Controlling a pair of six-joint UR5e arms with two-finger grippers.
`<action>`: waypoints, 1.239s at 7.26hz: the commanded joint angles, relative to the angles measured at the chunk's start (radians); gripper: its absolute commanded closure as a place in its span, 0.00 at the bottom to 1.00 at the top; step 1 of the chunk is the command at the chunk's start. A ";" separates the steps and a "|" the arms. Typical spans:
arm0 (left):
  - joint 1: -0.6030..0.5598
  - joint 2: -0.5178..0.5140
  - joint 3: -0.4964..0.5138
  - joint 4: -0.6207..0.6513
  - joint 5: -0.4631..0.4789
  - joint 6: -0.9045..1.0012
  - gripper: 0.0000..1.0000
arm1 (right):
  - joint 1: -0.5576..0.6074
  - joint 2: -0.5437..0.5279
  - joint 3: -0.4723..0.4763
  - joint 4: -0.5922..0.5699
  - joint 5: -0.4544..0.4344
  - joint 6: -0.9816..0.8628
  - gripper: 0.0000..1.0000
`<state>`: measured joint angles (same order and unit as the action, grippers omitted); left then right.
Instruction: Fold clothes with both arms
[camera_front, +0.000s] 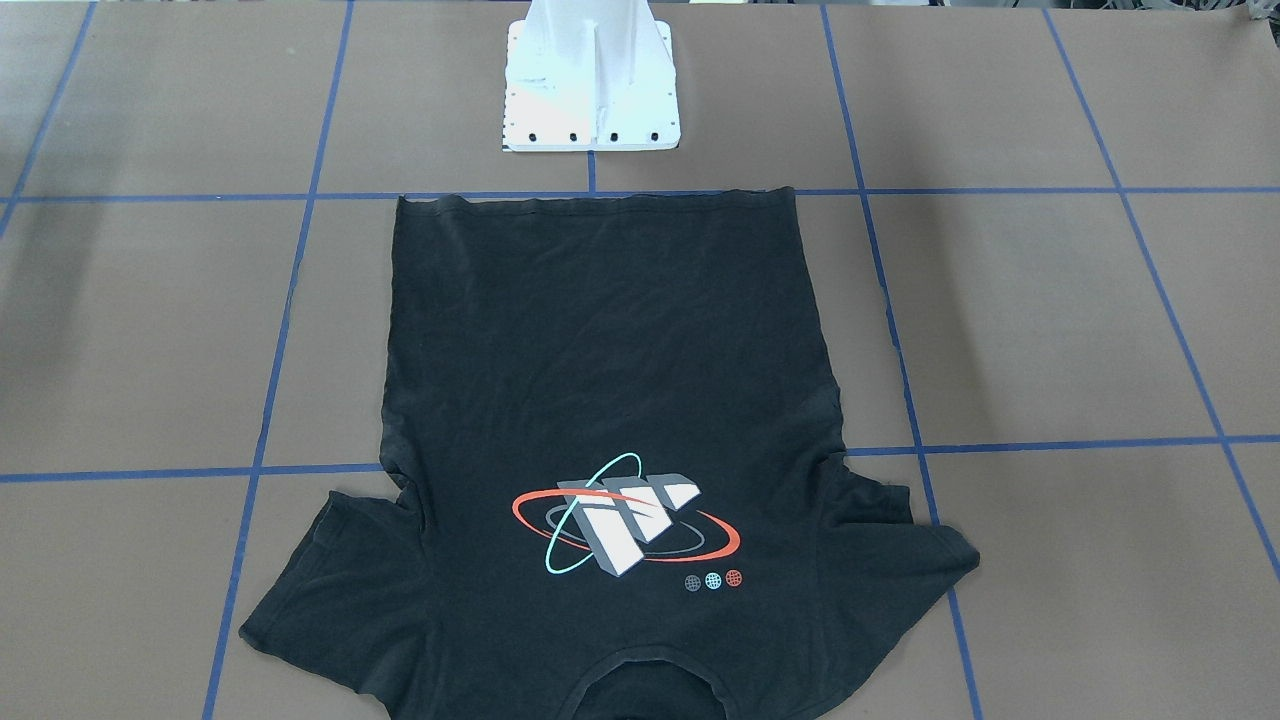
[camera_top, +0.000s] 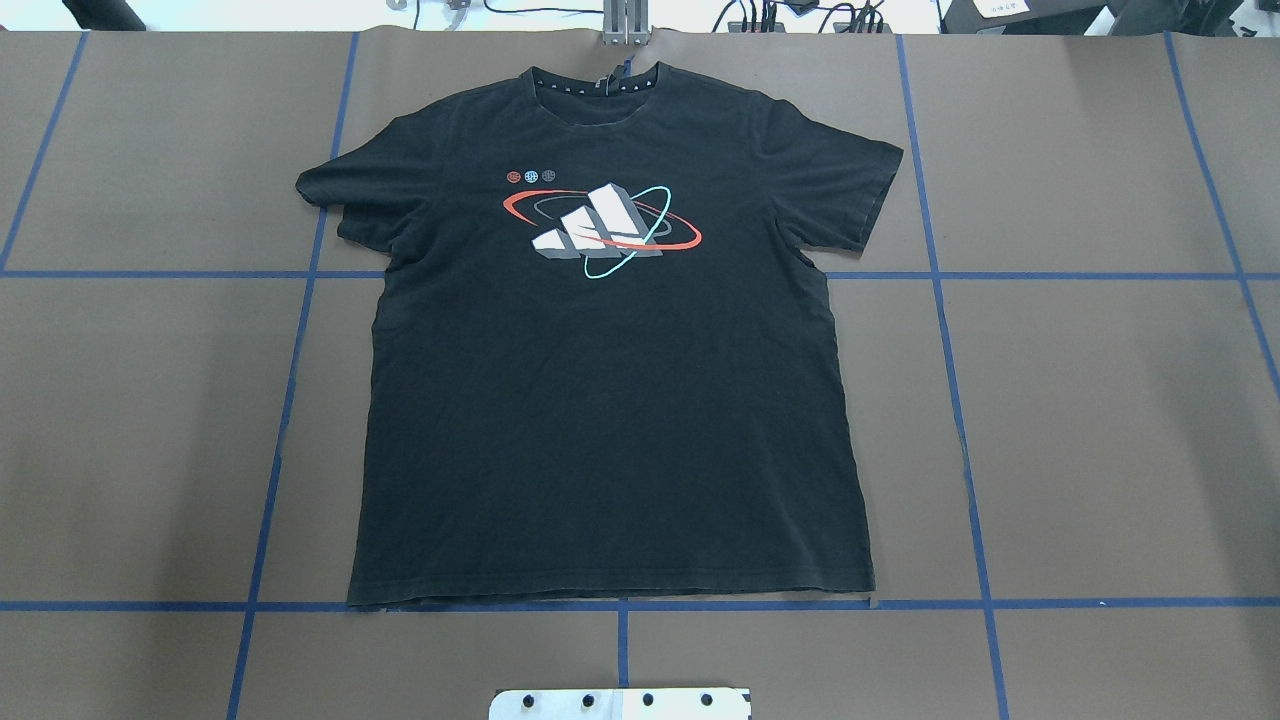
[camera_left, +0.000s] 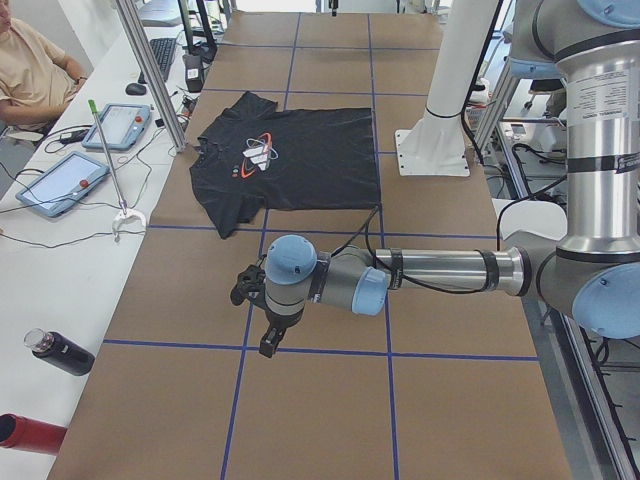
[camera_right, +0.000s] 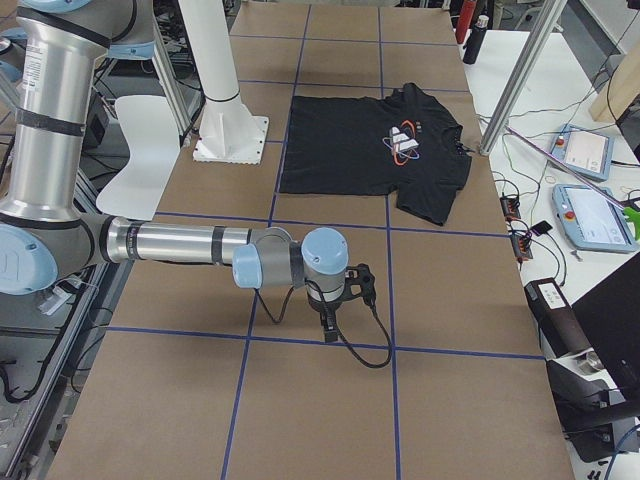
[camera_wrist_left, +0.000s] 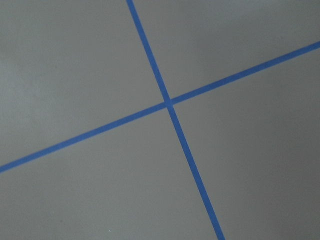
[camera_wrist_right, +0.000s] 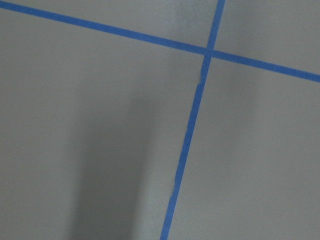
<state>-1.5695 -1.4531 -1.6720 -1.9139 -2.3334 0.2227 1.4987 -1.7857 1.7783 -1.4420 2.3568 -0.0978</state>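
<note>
The black T-shirt (camera_top: 610, 400) lies flat and spread out, print up, with its collar at the far edge and its hem near the white pedestal base (camera_top: 620, 703). It also shows in the front-facing view (camera_front: 600, 370), the left view (camera_left: 300, 165) and the right view (camera_right: 350, 150). My left arm's gripper (camera_left: 268, 340) hangs over bare table far to the shirt's left; I cannot tell whether it is open or shut. My right arm's gripper (camera_right: 328, 328) hangs over bare table far to the shirt's right; I cannot tell its state either. Both wrist views show only tape lines.
The brown table (camera_top: 1080, 400) is marked with blue tape lines (camera_top: 960, 400). Tablets (camera_left: 60, 183), cables and a seated person (camera_left: 30, 70) are along the far side bench. Dark and red bottles (camera_left: 58, 352) lie at the bench's end.
</note>
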 joint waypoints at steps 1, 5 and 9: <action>0.000 -0.003 0.009 -0.190 0.006 -0.002 0.00 | 0.000 0.083 -0.002 0.000 0.002 0.001 0.00; 0.002 -0.153 0.050 -0.405 0.002 -0.003 0.00 | 0.000 0.242 -0.031 0.003 -0.010 -0.002 0.00; 0.063 -0.308 0.170 -0.422 0.003 -0.084 0.00 | -0.056 0.327 -0.088 0.103 -0.030 0.097 0.00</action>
<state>-1.5492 -1.7327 -1.5194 -2.3336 -2.3312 0.1736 1.4769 -1.4852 1.7094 -1.3730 2.3366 -0.0682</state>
